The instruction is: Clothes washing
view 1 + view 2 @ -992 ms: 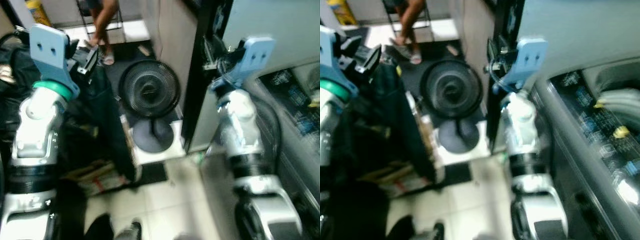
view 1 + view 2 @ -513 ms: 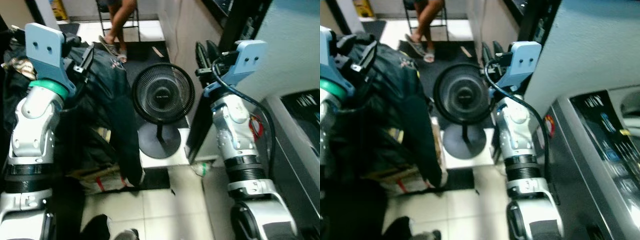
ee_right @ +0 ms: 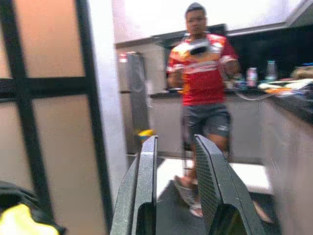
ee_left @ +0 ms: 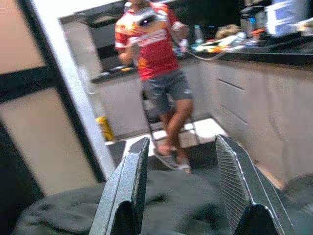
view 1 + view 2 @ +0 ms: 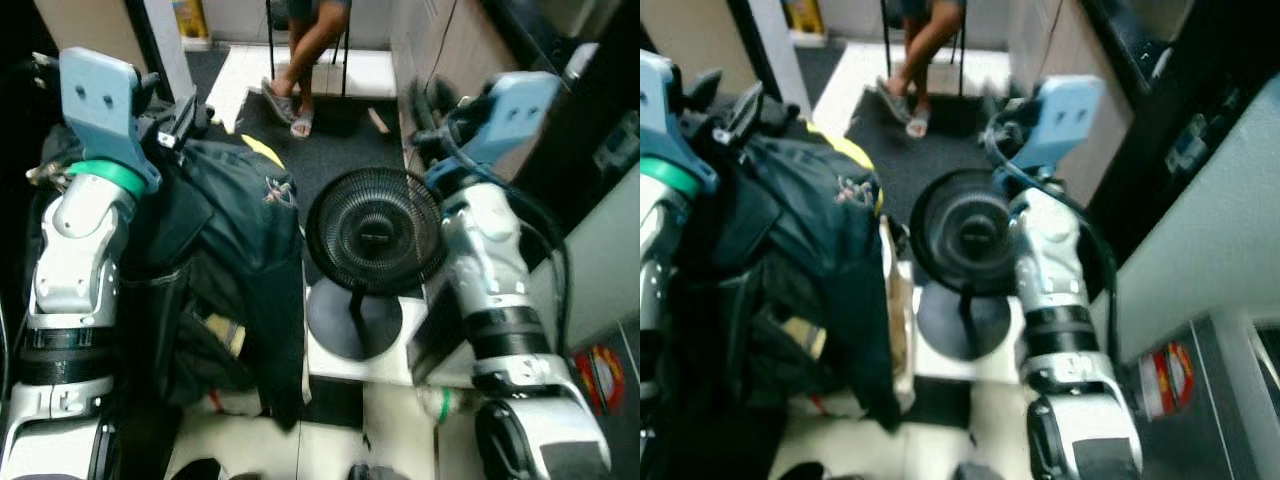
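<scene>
You had two grippers up, the left gripper (image 4: pixel 183 188) and the right gripper (image 3: pixel 178 183), both with fingers apart, plus one dark garment (image 5: pixel 235 240) at left, one black floor fan (image 5: pixel 372 232) in the middle, and one person (image 3: pixel 203 78) far ahead.

A fan, a person and a packet in a narrow tiled room.

A black floor fan (image 5: pixel 374 232) stands on its round base (image 5: pixel 353 318) on a white platform just beside the right gripper's arm. Ahead of both grippers a person (image 3: pixel 202 93) in a red shirt and grey shorts sits on a high chair, sandals on a dark mat (image 5: pixel 330 128), by a counter (image 4: pixel 274 51) crowded with small items. A red packet (image 5: pixel 1164 374) lies low, beside the right arm.
</scene>
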